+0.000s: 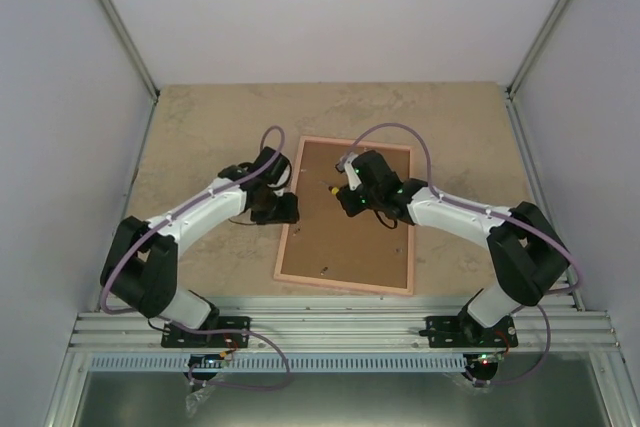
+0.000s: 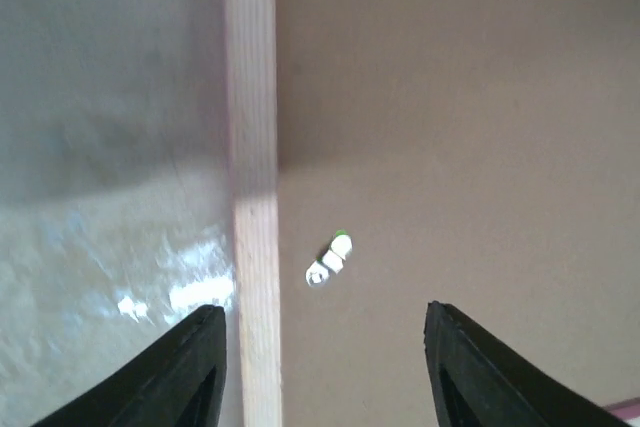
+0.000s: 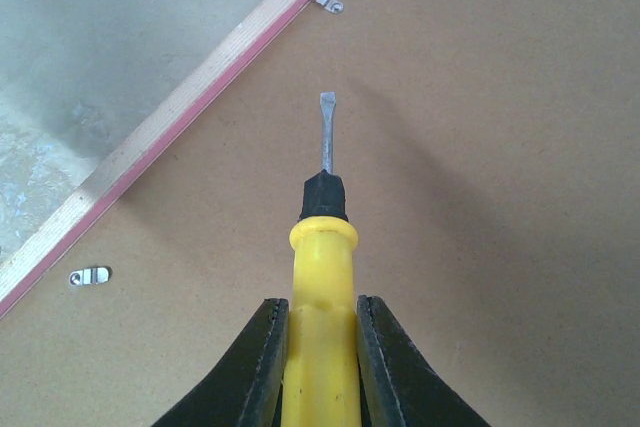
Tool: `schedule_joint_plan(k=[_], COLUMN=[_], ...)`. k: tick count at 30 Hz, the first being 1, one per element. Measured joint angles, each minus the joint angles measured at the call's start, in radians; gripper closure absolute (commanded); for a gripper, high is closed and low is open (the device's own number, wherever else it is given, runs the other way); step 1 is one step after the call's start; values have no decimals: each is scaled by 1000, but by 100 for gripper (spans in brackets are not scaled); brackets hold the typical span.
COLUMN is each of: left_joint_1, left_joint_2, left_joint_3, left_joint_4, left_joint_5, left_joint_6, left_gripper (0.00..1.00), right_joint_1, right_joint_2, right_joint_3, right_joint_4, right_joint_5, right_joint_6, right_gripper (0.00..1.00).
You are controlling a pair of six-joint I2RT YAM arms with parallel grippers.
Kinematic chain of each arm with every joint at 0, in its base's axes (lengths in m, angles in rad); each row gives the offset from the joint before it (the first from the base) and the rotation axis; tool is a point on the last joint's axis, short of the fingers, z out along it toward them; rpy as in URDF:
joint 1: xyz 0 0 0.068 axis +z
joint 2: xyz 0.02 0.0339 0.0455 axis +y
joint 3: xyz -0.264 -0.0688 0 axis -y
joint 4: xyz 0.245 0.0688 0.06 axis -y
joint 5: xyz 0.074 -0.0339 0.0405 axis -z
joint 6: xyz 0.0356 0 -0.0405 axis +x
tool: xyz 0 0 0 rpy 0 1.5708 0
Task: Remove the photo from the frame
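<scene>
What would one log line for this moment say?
frame: face down | right claw: shut on screwdriver | left claw: open over rail

Left arm (image 1: 190, 215): rises from its base at the near edge, elbow bent out to the left, white forearm reaching inward toward the middle.
Left claw (image 1: 275, 209): pointed downward, its two black fingers (image 2: 195, 367) spread apart, nothing gripped between them.
Right arm (image 1: 460, 212): mirrors the left, elbow out to the right, forearm angled inward.
Right claw (image 3: 320, 302): low and tilted, clamped on the yellow handle of a screwdriver (image 3: 322, 247), whose blade points away from the wrist.
</scene>
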Motion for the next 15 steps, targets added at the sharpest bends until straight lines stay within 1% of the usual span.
schedule_joint_plan(k=[4, 9, 11, 15], left_joint_1=[48, 101, 111, 120], left_joint_2=[60, 216, 285, 401], left_joint_3=[82, 210, 272, 385], left_joint_4=[10, 16, 20, 29], left_joint_5=[-24, -51, -56, -63], left_joint_6=[22, 58, 76, 103], left_gripper=[36, 35, 35, 40], right_joint_1=[-7, -13, -13, -14], right_joint_2=[-13, -14, -14, -14], right_joint_3=[-18, -26, -25, -26], right_joint_4=[8, 9, 15, 23], right_joint_5=[0, 0, 0, 0], right_joint_6=[-3, -3, -4, -7], right_gripper=[100, 100, 100, 100])
